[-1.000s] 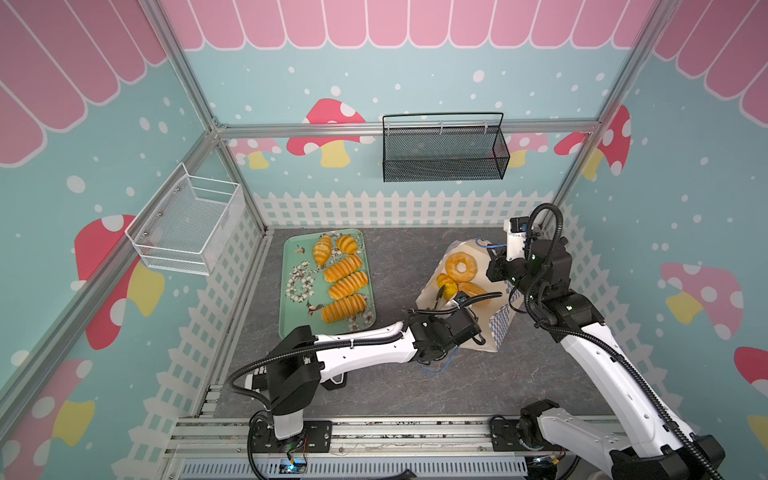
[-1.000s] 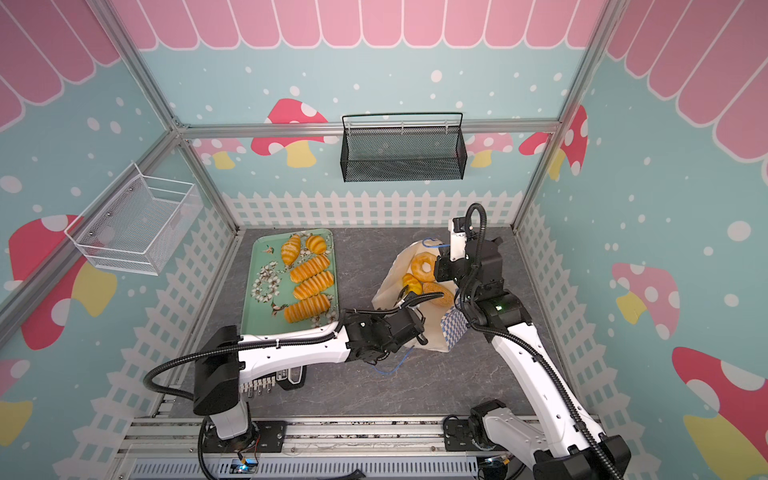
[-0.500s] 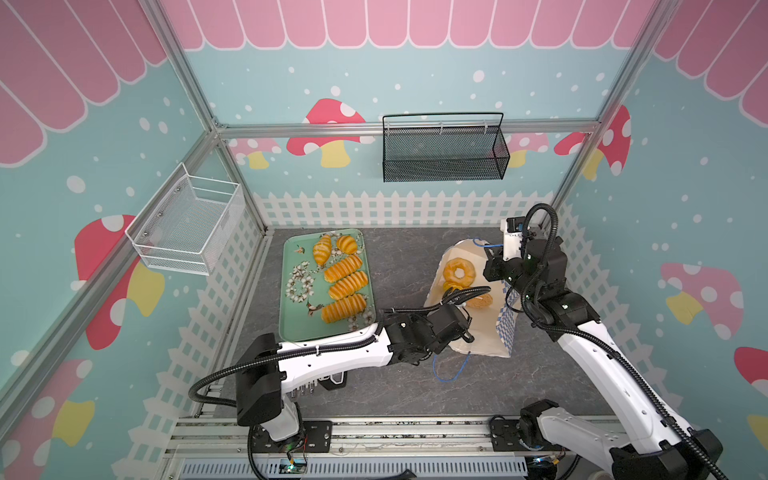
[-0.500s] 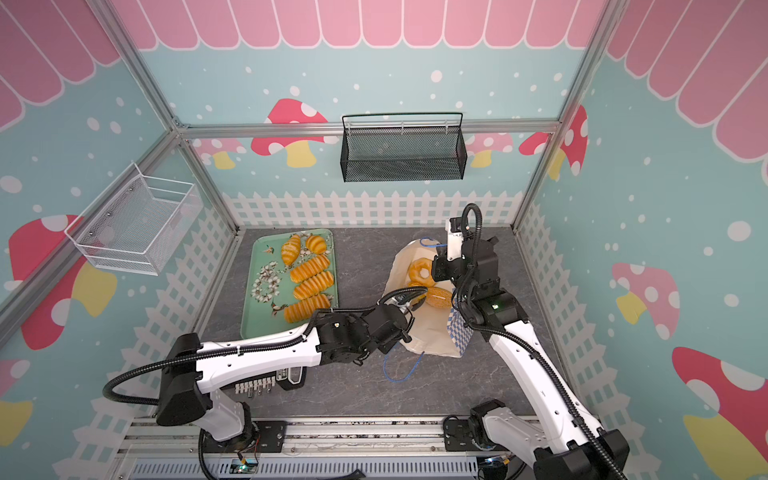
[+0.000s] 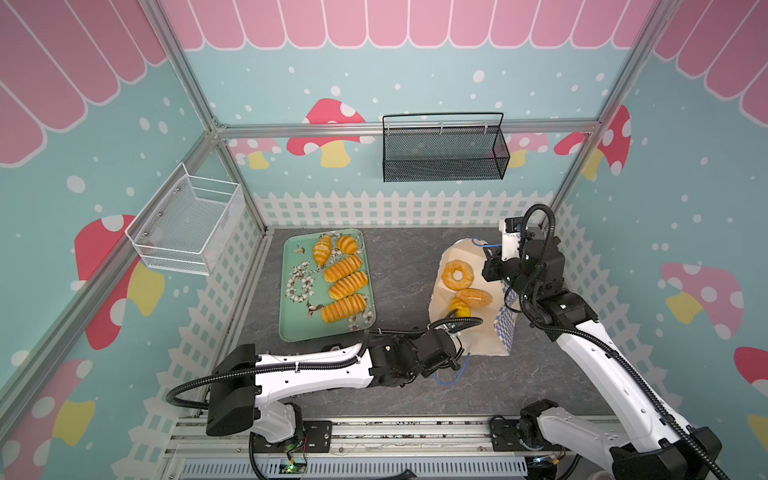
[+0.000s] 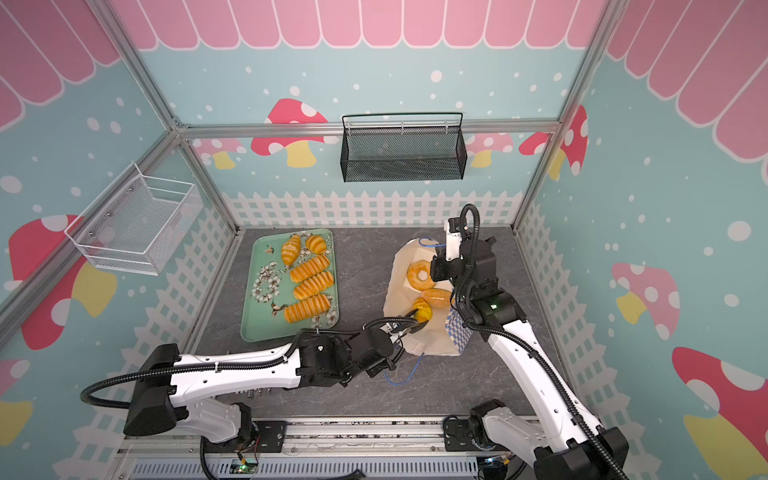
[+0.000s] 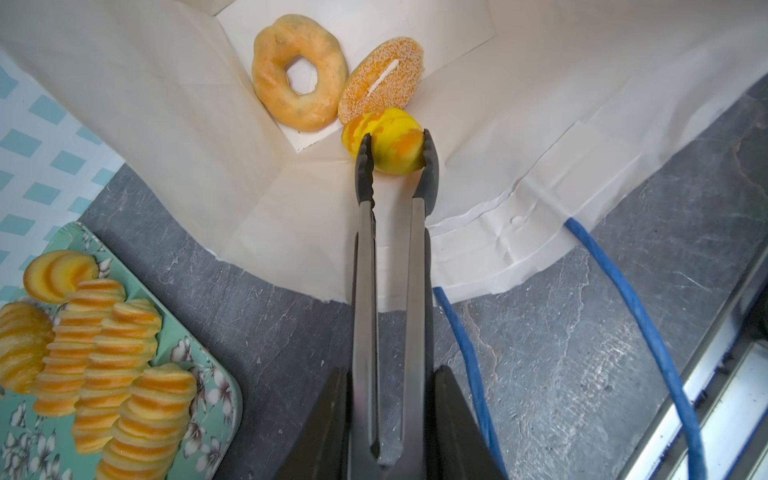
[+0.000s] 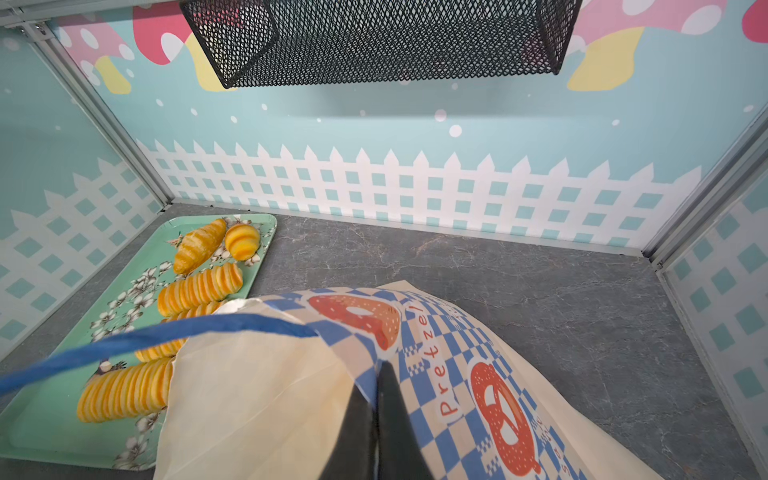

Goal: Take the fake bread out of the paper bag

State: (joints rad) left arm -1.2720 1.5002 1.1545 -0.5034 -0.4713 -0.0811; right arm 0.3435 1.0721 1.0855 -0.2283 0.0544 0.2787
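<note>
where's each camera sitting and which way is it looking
Top views: high at the front, looking down on the whole cell; left arm and right arm show.
Left wrist: on the left arm, looking along the tongs in the left gripper into the paper bag; tongs clamp a yellow roll.
Right wrist: on the right arm, facing the back wall; the right gripper pinches the bag's rim.
Shared: all four show the tray and bag.

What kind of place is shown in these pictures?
Probably a robot test cell dressed as a toy bakery: mushroom-printed walls, a tray of fake bread and a pretzel-printed paper bag.
</note>
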